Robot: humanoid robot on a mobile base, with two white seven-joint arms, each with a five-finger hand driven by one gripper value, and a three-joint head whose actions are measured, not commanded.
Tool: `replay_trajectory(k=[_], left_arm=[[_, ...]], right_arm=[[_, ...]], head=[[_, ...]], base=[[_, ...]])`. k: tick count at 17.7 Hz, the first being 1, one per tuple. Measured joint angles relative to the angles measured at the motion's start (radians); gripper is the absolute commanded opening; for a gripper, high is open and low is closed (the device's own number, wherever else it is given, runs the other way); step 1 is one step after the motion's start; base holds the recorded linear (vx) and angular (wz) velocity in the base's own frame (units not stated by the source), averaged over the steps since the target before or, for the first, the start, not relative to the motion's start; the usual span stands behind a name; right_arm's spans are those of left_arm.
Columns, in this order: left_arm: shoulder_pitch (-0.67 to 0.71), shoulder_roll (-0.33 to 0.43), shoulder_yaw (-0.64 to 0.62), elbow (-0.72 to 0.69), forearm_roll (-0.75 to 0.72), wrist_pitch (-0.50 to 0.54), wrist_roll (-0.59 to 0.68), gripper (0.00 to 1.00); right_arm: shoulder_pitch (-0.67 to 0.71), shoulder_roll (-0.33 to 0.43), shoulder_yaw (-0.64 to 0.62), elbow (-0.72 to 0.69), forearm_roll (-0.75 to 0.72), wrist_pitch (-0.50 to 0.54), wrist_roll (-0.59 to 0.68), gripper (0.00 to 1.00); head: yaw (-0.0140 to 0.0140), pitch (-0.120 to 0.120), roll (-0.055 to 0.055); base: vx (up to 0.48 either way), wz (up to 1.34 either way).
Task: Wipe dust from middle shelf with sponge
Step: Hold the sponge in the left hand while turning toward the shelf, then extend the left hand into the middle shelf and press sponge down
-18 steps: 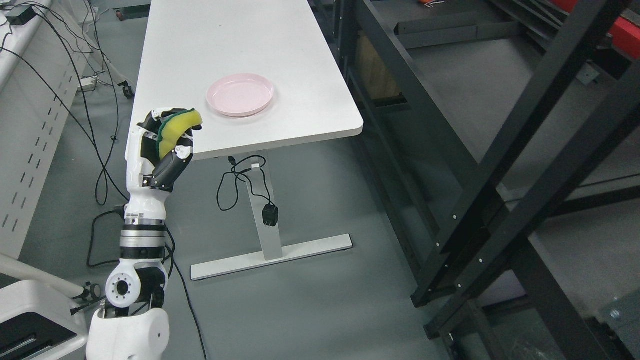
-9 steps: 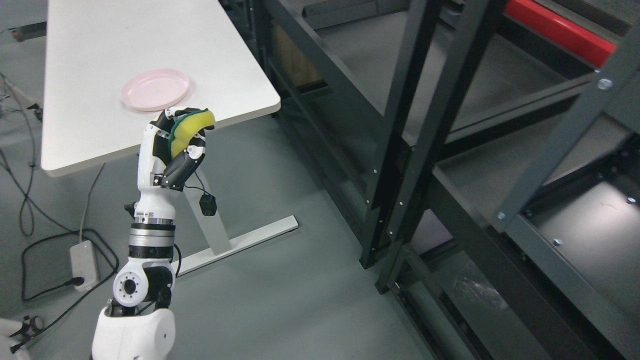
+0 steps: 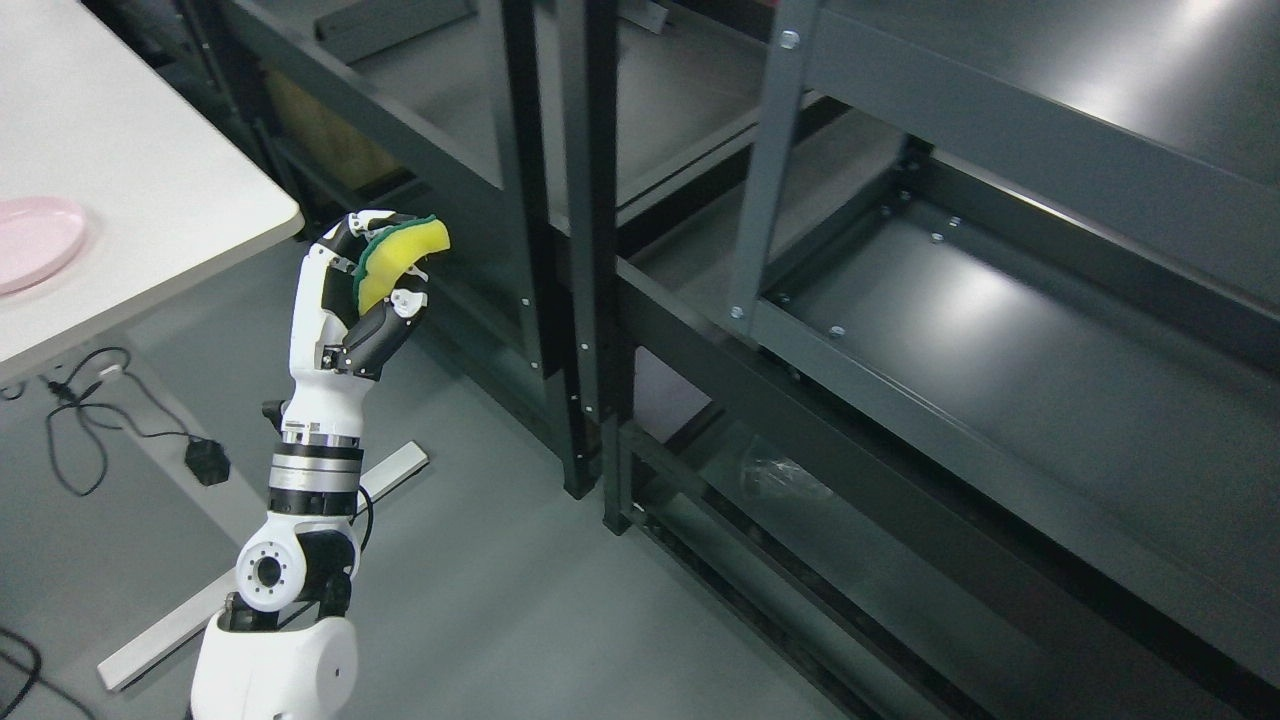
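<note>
Camera view has swung right since earlier: table [image 3: 150, 230] and pink plate [image 3: 35, 240] now at left edge, shelf [image 3: 1000, 340] ahead; left hand [image 3: 365, 290], raised, still grips yellow-green sponge [image 3: 400, 258]

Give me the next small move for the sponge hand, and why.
Probably swing the left hand rightward toward the middle shelf. The sponge is gripped, held upright in the air left of the rack's dark posts, touching nothing, so wiping cannot start until it reaches over the shelf surface.
</note>
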Motion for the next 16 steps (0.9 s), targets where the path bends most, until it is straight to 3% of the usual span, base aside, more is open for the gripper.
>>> replay_trajectory(k=[10, 16], left_arm=[[-0.006, 0.000, -0.002, -0.018, -0.002, 0.006, -0.001, 0.00], [-0.033, 0.000, -0.115, -0.037, -0.123, 0.007, -0.078, 0.00]], right_arm=[[0.000, 0.000, 0.000, 0.000, 0.000, 0.000, 0.000, 1.00], [0.000, 0.000, 0.000, 0.000, 0.000, 0.000, 0.000, 1.00]], head=[[0.0000, 0.000, 0.000], [0.0000, 0.000, 0.000]], base=[[-0.078, -0.60], [0.000, -0.43]])
